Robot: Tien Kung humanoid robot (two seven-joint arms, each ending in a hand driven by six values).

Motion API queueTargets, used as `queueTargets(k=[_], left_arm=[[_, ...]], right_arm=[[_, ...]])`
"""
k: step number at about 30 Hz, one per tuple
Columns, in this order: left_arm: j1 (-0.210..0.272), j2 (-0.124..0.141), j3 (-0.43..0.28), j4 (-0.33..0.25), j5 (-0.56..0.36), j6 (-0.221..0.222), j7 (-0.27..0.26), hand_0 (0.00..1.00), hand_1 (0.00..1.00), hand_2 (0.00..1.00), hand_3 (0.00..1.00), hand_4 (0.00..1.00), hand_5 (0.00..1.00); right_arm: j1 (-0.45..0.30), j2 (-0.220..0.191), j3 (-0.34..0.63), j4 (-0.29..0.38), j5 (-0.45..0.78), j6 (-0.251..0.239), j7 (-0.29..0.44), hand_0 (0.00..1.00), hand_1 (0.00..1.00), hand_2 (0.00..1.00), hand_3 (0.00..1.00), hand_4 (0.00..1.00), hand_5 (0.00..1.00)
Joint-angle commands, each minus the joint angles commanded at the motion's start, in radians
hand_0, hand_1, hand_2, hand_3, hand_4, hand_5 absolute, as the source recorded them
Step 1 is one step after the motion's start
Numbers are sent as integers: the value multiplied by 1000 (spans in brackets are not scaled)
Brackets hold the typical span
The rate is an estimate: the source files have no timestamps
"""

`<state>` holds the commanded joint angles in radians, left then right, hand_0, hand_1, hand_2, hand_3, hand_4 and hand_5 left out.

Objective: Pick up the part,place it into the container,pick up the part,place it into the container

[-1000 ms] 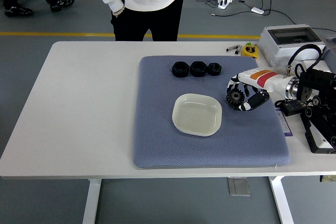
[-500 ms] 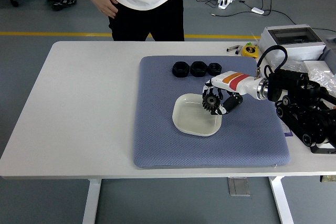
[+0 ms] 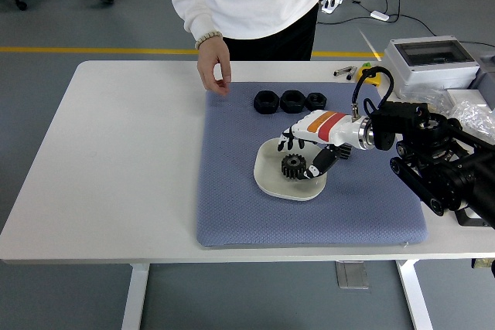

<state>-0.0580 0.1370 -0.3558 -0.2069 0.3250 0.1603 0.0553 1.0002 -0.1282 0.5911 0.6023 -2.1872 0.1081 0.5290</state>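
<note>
A black gear (image 3: 293, 166) lies in the white square dish (image 3: 271, 183) on the blue-grey mat (image 3: 232, 191). My right hand (image 3: 304, 154) hovers just over the gear, its white fingers (image 3: 291, 141) spread behind it and the thumb beside it on the right, no longer closed on it. Three more black parts (image 3: 291, 101) stand in a row at the mat's far edge. My left arm does not show.
A person in a white top stands at the far side, one hand (image 3: 212, 69) hanging over the mat's far left corner. A grey box (image 3: 433, 59), a yellow tape measure (image 3: 370, 75) and plastic bags (image 3: 472, 117) sit at the far right.
My right hand carried the gear leftward from the mat's right side to over the dish, lowered it and loosened its fingers. The person stepped right and brought a hand down to the table.
</note>
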Motion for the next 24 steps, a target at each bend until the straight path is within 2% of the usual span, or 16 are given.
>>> queueTargets(k=[3, 4, 9, 10, 15, 16, 21, 22, 24], left_arm=[[1, 0, -5, 0, 7, 0, 2, 844, 882, 891, 798, 828, 689], [2, -1, -6, 0, 10, 0, 3, 845, 882, 890, 798, 828, 688], [5, -2, -14, 0, 20, 0, 5, 845, 882, 890, 798, 828, 688], [6, -2, -15, 1, 21, 0, 5, 845, 882, 890, 797, 828, 688], [7, -1, -20, 1, 27, 1, 6, 845, 882, 890, 797, 828, 688], [7, -1, -21, 1, 28, 1, 6, 844, 882, 890, 797, 829, 687], [5, -2, -16, 2, 22, 1, 3, 844, 882, 890, 797, 829, 687], [5, -2, -14, 2, 18, 1, 2, 844, 882, 890, 798, 829, 686], [5, -2, -12, 2, 15, 1, 2, 844, 882, 890, 798, 829, 686]], right_arm=[[-3, 1, -1, 0, -2, -12, 2, 570, 679, 878, 995, 998, 381], [-4, 1, 1, 0, -3, -15, 2, 642, 704, 916, 998, 998, 398], [-13, -10, 35, 15, -3, -13, 2, 642, 704, 916, 998, 998, 398], [-14, -14, 44, 21, -4, -10, 3, 623, 685, 868, 959, 998, 409], [-14, -44, 101, 62, -7, 19, 5, 623, 685, 868, 959, 998, 409], [-14, -51, 110, 68, -7, 24, 7, 565, 637, 785, 831, 998, 395], [-22, -83, 142, 70, -13, 42, 6, 565, 637, 785, 831, 998, 395], [-28, -90, 154, 60, -16, 39, 5, 498, 591, 711, 677, 998, 345], [-35, -97, 166, 43, -13, 28, 0, 498, 591, 711, 677, 998, 345]])
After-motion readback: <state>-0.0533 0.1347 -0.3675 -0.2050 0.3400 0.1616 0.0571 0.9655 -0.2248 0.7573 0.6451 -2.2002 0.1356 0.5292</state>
